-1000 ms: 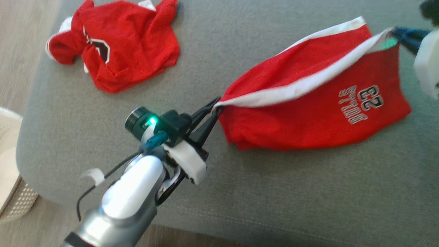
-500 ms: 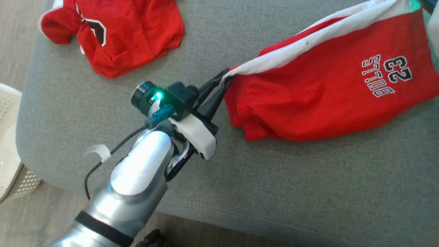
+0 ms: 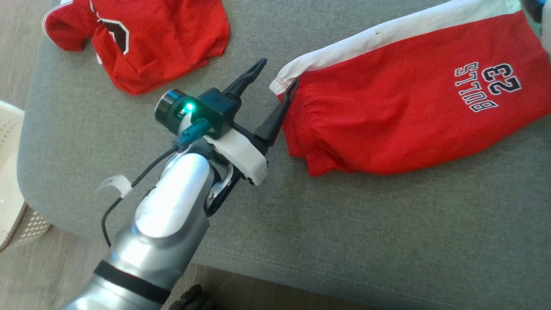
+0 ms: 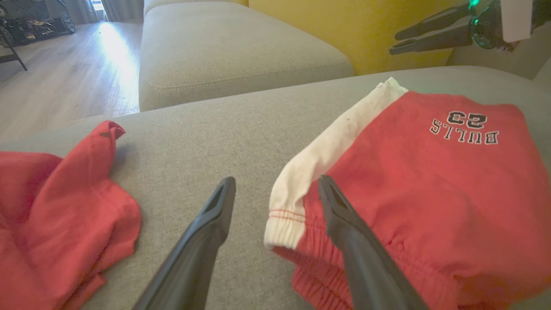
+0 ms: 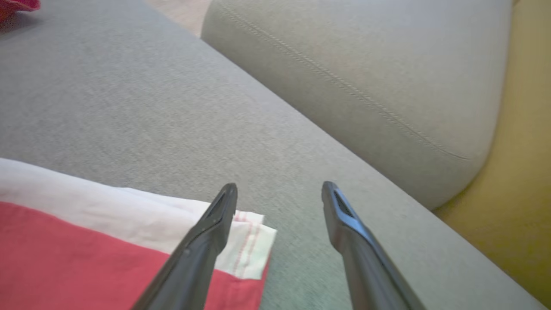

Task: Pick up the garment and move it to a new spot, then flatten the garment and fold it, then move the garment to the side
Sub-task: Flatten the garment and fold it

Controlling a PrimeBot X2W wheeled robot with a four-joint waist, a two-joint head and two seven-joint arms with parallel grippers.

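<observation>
**Finding.** The left hand has let go. A second ago it pinched the end of the white band and held it taut above the cushion. Its fingers are now spread, with the band's end lying loose between them. One finger sits at the red edge; contact cannot be confirmed.

**Right hand**. It is also spread and holds nothing. The band's other corner lies on the cushion beside one finger.

**Garment.** The shorts no longer hang between the hands. They rest on the right half of the cushion, band along the far side, lettering up. The cloth is bunched and gathered at the end towards the cushion's middle.

**Other items.** A second red garment lies crumpled at the cushion's far left corner, well apart. A pale basket stands off the cushion's left edge.

**Assessment.** The move to a new spot looks complete and both hands are free. Folding is judged the step in hand, with one side of the shorts now laid over the other. The move aside is not yet done.
</observation>
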